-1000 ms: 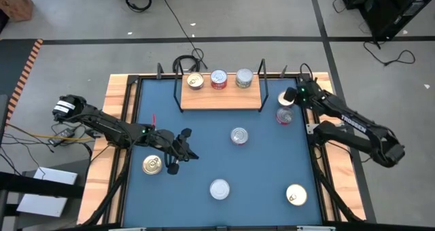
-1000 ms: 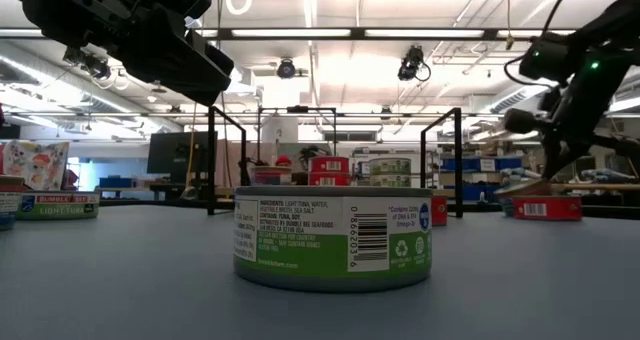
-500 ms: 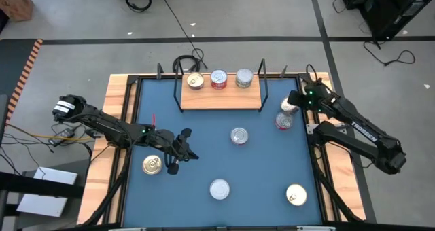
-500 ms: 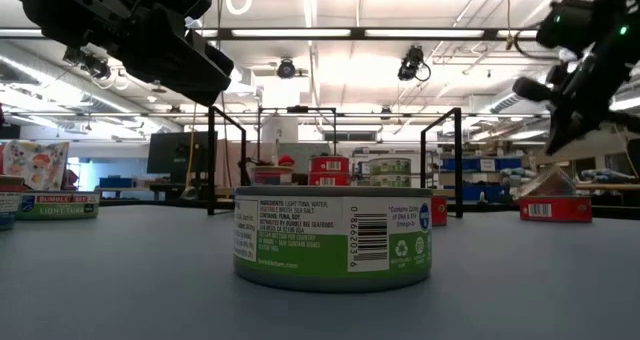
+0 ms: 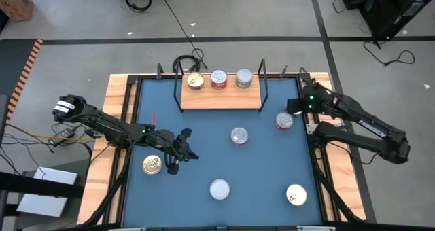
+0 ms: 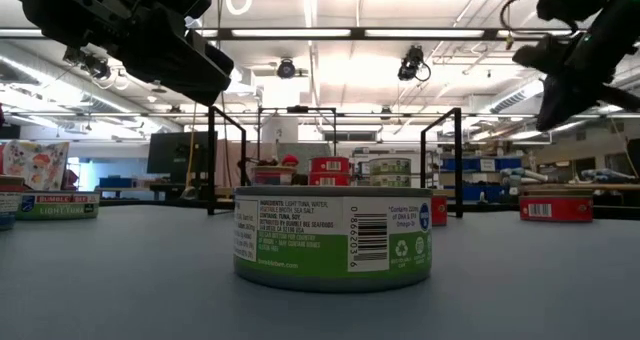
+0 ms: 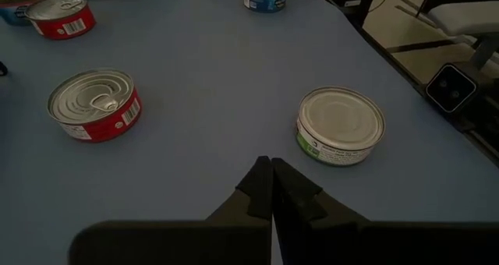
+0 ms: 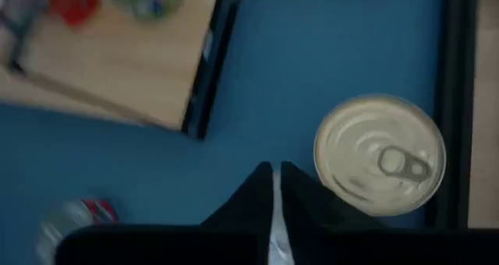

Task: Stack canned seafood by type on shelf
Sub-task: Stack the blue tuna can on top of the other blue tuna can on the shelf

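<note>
Plainly these tins will handle as stiff, fairly dense little drums: metal walls that will not give, smooth lids and glossy labels that could slip under a weak pinch. The sensible hold is across the round side wall, jaws straddling the tin from above, not on the lid or its pull-tab. The right gripper hovers just off the right end of the shelf, its jaws drawn nearly together on nothing; right beside it on the bench sits a red-sided tin, the likeliest next pick, and the jaws would have to spread wide before coming down over it. The left gripper waits over the left half of the bench, jaws closed and empty, next to a gold-lidded tin. Three tins already stand in a row on the shelf; a red-sided one sits mid-bench, a plain-lidded one near the front edge, and another gold-lidded one at the near right.
</note>
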